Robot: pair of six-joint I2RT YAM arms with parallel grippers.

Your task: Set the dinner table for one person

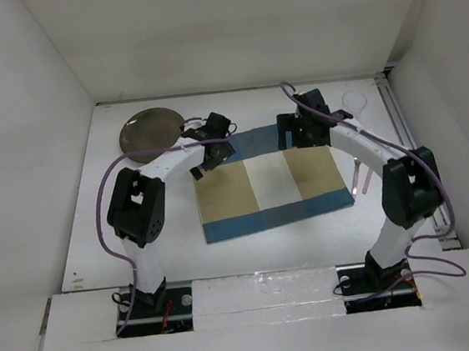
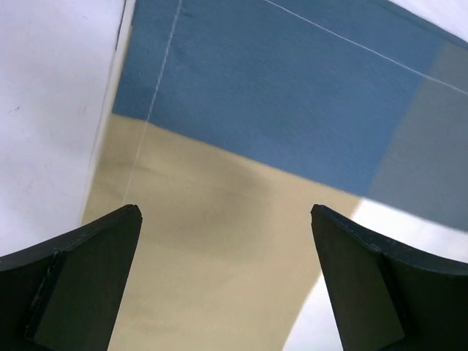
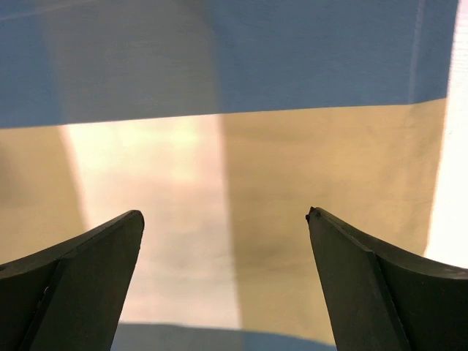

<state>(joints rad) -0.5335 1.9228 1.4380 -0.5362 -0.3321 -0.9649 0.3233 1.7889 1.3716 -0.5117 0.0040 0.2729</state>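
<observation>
The white dinner table [image 1: 139, 227] carries a blue-and-tan patchwork placemat [image 1: 269, 184] at its middle. My left gripper [image 1: 204, 163] is open and empty above the placemat's far left corner. In the left wrist view the gripper [image 2: 225, 212] hangs over the cloth [image 2: 278, 95], with bare table [image 2: 44, 95] to the left. My right gripper [image 1: 302, 139] is open and empty above the placemat's far right part. In the right wrist view the gripper [image 3: 225, 213] hangs over tan, cream and blue panels [image 3: 307, 168]. A round grey-brown plate [image 1: 150, 134] lies at the far left, behind the left arm.
Clear plastic cutlery [image 1: 361, 181] lies just right of the placemat, partly under the right arm. A clear cup is at the far right. White walls close in the table on three sides. Purple cables loop off both arms.
</observation>
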